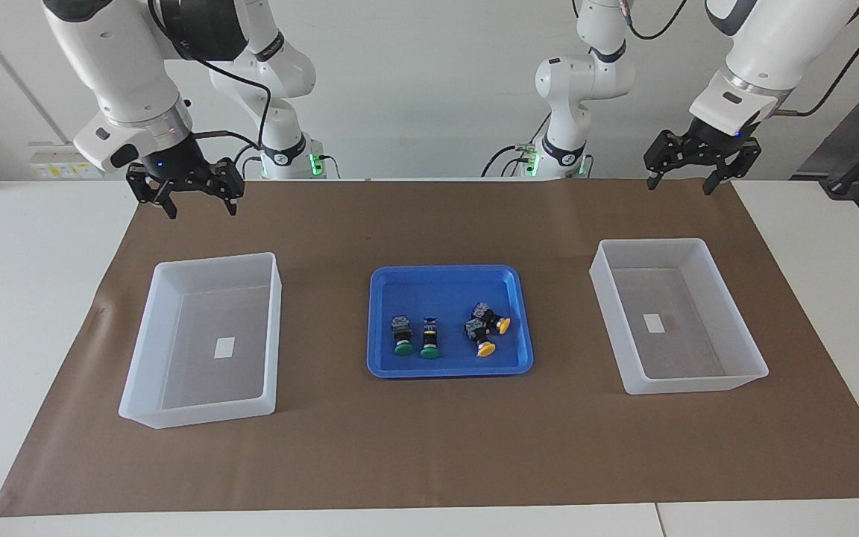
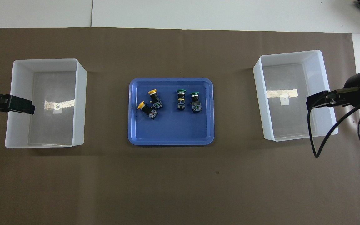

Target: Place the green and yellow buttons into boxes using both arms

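Four push buttons lie on their sides in a shallow blue tray (image 1: pixel 444 272) at the table's middle. Two green-capped buttons (image 1: pixel 403 334) (image 1: pixel 430 339) lie side by side toward the right arm's end. Two yellow-capped buttons (image 1: pixel 480 339) (image 1: pixel 494 321) touch each other toward the left arm's end. They also show in the overhead view: green (image 2: pixel 181 98) (image 2: pixel 195 100), yellow (image 2: pixel 153 97) (image 2: pixel 146 109). One translucent white box (image 1: pixel 213 261) stands toward the right arm's end, the other box (image 1: pixel 653 242) toward the left arm's. Both hold only a label. My right gripper (image 1: pixel 202 210) and left gripper (image 1: pixel 681 186) hang open and empty, raised over the brown paper, each beside its box.
Brown paper (image 1: pixel 429 447) covers the table under the tray and boxes. The boxes also show in the overhead view (image 2: pixel 45 61) (image 2: pixel 289 55), as does the tray (image 2: pixel 170 80). Bare white tabletop (image 1: pixel 27 261) lies past the paper's ends. The arm bases stand at the table's edge.
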`<action>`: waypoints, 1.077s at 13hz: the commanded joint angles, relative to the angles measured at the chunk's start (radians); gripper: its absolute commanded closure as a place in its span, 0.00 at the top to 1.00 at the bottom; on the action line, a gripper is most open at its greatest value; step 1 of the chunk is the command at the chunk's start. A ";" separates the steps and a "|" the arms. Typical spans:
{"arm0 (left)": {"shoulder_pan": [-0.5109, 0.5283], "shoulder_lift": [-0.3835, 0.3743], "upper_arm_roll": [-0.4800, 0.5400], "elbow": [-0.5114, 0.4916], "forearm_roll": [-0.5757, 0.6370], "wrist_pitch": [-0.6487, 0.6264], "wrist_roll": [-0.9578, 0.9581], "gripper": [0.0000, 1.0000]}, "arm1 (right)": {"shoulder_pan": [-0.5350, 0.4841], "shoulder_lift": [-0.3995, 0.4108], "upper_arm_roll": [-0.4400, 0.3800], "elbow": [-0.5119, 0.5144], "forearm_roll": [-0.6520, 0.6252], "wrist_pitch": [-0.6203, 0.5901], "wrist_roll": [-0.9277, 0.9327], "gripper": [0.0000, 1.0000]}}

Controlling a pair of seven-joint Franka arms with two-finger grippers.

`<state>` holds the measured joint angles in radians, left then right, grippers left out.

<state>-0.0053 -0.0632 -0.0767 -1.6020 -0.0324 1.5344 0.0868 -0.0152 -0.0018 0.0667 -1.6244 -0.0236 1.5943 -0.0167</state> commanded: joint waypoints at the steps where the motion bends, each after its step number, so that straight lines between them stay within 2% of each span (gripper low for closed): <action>1: -0.007 -0.027 0.009 -0.032 0.008 0.012 0.019 1.00 | -0.009 -0.006 0.004 -0.006 0.013 0.001 0.000 1.00; 14: -0.007 -0.030 0.009 -0.038 0.008 0.010 0.011 1.00 | -0.009 -0.006 0.004 -0.006 0.013 0.001 0.000 1.00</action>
<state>-0.0053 -0.0640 -0.0761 -1.6043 -0.0324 1.5343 0.0941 -0.0152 -0.0018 0.0667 -1.6244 -0.0236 1.5943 -0.0167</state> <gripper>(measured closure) 0.000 0.000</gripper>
